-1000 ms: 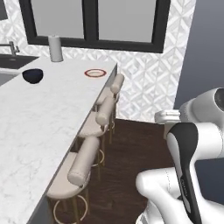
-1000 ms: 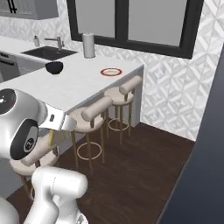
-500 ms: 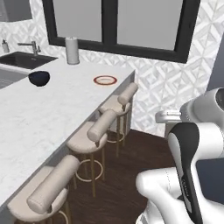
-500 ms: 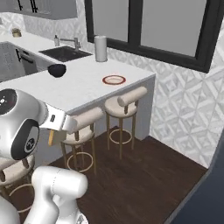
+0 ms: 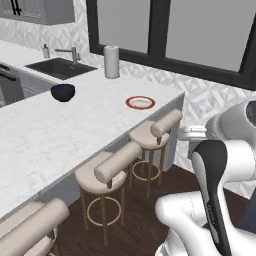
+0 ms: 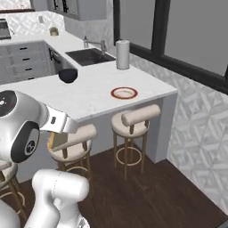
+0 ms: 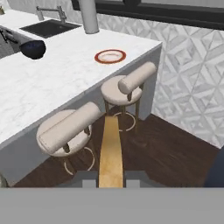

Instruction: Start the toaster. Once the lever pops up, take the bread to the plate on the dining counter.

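Note:
My gripper (image 7: pixel 110 177) is shut on the bread (image 7: pixel 110 151), a tan slice seen edge-on that sticks out forward over the dark floor in front of the stools. From the right base camera the bread (image 6: pixel 58 140) hangs below the hand at the left. The plate (image 5: pixel 140 102), red-rimmed with a pale centre, lies near the end of the white marble dining counter (image 5: pixel 60 135). It also shows as the plate (image 6: pixel 124 93) and the plate (image 7: pixel 110 56), ahead of and above the bread, well apart from it.
A dark blue bowl (image 5: pixel 63 92) and a grey upright cylinder (image 5: pixel 111 61) stand on the counter, with a dark sink (image 5: pixel 60 67) beyond. Beige padded stools (image 7: pixel 127 87) (image 7: pixel 68 127) tuck under the overhang. Dark wood floor lies open to the right, bounded by a patterned wall.
The base has moved, so the whole scene has shifted: counter, plate and stools now sit closer and more central. The gripper stays shut on the bread.

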